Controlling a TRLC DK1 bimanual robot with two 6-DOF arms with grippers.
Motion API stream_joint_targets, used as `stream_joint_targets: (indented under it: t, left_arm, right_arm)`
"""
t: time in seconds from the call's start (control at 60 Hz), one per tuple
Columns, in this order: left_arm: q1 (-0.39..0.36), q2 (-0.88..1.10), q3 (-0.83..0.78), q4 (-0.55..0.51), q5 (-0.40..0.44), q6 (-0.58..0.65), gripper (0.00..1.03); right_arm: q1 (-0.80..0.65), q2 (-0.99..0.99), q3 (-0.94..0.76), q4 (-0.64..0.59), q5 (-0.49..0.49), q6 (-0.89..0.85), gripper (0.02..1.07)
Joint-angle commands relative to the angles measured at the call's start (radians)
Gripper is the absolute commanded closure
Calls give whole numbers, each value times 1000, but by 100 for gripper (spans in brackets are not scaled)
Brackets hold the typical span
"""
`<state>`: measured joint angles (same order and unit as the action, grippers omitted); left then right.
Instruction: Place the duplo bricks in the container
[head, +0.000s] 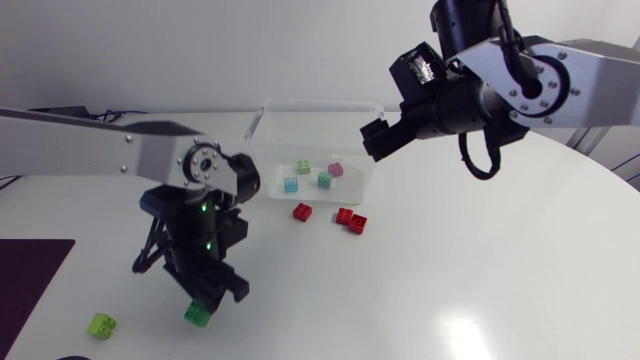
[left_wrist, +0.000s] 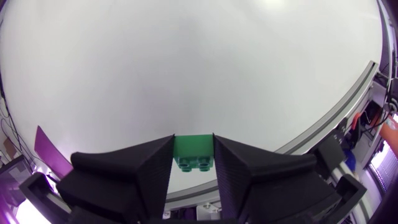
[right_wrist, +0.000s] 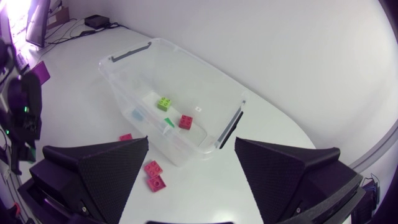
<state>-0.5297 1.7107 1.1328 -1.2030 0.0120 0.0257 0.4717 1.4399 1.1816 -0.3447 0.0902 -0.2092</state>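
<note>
My left gripper (head: 207, 298) points down at the table's front left and is shut on a dark green duplo brick (head: 198, 315). In the left wrist view that green brick (left_wrist: 193, 152) sits clamped between both fingers of the gripper (left_wrist: 193, 142). A lime brick (head: 101, 324) lies on the table to its left. The clear container (head: 320, 103) stands at the back middle with several bricks inside, among them a lime one (right_wrist: 164, 102) and a pink one (head: 336, 169). My right gripper (head: 375, 140) hovers open over the container's right end, holding nothing (right_wrist: 191, 143).
Three red bricks (head: 302, 211) (head: 345, 215) (head: 357, 224) lie on the table just in front of the container; two of these red bricks (right_wrist: 152, 167) (right_wrist: 157, 182) show under the right gripper. A dark purple mat (head: 30, 280) covers the table's front left corner.
</note>
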Motion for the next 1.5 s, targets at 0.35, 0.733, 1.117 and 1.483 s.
stream_joint_targets:
  t: [0.35, 0.733, 1.117, 1.483]
  left_arm:
    - [62, -57, 510, 109, -10, -6, 92]
    - [145, -28, 527, 494, 100, -15, 92]
    - [192, 115, 561, 758, 192, -52, 91]
    - [200, 201, 576, 875, 192, -53, 28]
  right_arm:
    - [96, -144, -301, 1, -4, 4, 7]
    - [64, -87, -496, 210, -107, 4, 7]
    - [-36, 86, -562, 438, -225, -27, 7]
    - [-65, 244, -490, 509, -228, -58, 7]
